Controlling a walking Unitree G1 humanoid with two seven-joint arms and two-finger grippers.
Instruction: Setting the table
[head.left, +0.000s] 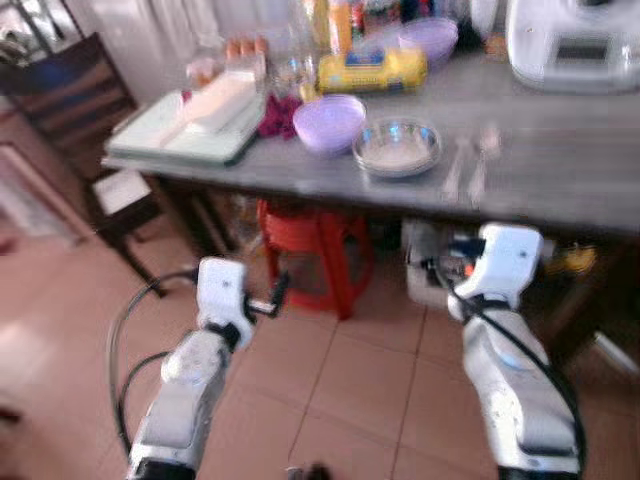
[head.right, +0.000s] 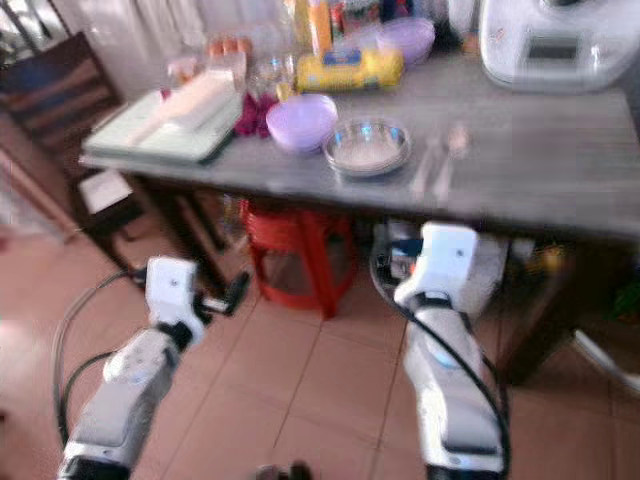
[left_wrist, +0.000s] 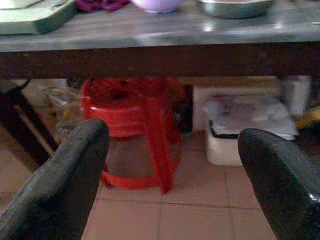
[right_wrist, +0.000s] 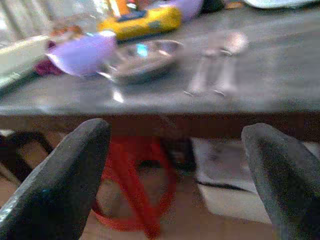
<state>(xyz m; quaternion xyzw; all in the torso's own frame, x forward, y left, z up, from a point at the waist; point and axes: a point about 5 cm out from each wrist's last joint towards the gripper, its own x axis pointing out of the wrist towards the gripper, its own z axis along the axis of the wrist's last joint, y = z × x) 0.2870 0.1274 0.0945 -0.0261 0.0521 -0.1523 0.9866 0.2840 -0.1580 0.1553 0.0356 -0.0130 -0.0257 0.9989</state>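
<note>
I stand short of the counter (head.left: 560, 180) with both arms raised in front of me, just above the height of its top, nothing in either. The left pincer (left_wrist: 172, 175) is released, its fingers spread wide and pointing under the counter at a red stool (head.left: 315, 250); the right pincer (right_wrist: 175, 175) is likewise released, empty, looking just over the counter's front edge. On the counter, from my left: a pale tray (head.left: 185, 135) carrying a long white block, a purple bowl (head.left: 330, 122), touching or just beside it a steel dish (head.left: 397, 148), then what look like a fork and a spoon lying side by side near the front edge, though the blur leaves me unsure. Further back sit a yellow pack (head.left: 370, 70), a second purple bowl (head.left: 428, 40) and a white appliance (head.left: 575, 40). I judge this to be the approach, before the first pick: nothing on the counter has been gripped. The next move calls for closing in, moving the right arm over the edge and bringing its pincer down over the fork and spoon or the dish, which lie nearest that side. The fork and spoon lie flat and thin, so the fingers must straddle one squarely.
</note>
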